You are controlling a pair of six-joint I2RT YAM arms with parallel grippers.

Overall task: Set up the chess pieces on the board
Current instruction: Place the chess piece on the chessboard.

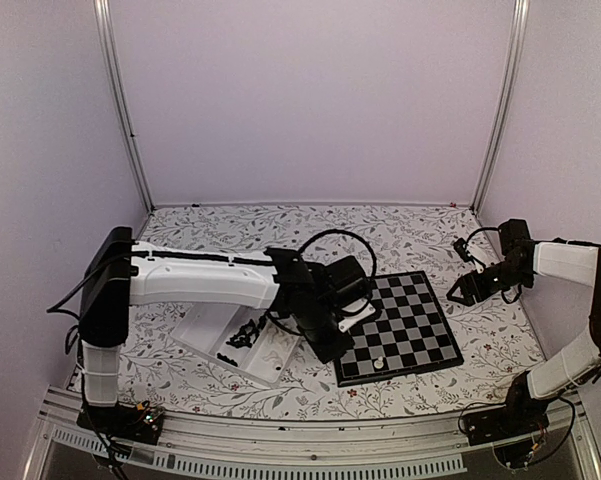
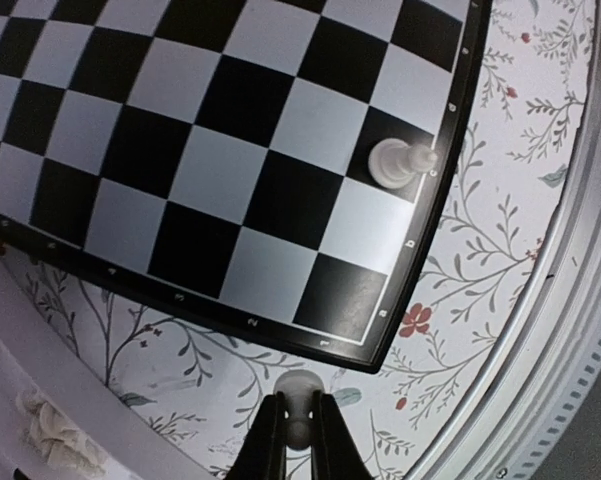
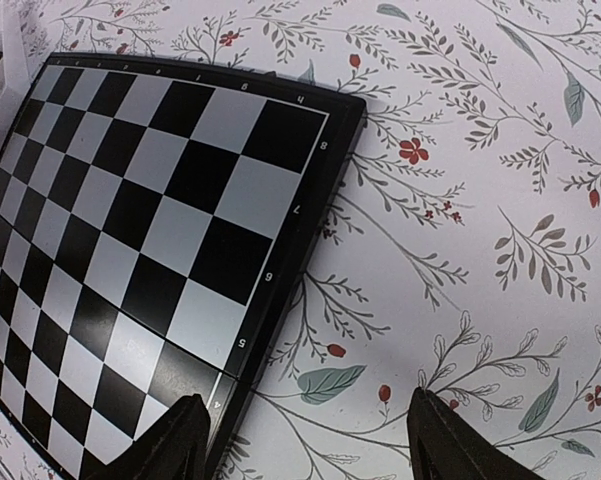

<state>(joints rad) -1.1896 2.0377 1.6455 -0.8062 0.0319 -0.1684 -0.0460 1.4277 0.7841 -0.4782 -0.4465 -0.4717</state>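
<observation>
The board [image 1: 405, 325] lies at centre right on the floral tablecloth. One white chess piece [image 1: 378, 364] stands on a black square near its front edge; the left wrist view shows that same piece [image 2: 393, 162] by the rim. My left gripper [image 2: 298, 420] hovers just off the board's near corner [image 2: 375, 350], shut on another white chess piece [image 2: 299, 392]. From above the left gripper [image 1: 330, 345] sits at the board's left edge. My right gripper [image 1: 467, 288] hangs open over the cloth beside the board's right edge [image 3: 310, 215], nothing between its fingers [image 3: 175, 440].
A white plastic tray [image 1: 205, 330] holding several dark chess pieces [image 1: 242, 335] lies left of the board, under the left arm. A metal rail [image 1: 310, 440] runs along the table's front edge. Light walls enclose the table on three sides.
</observation>
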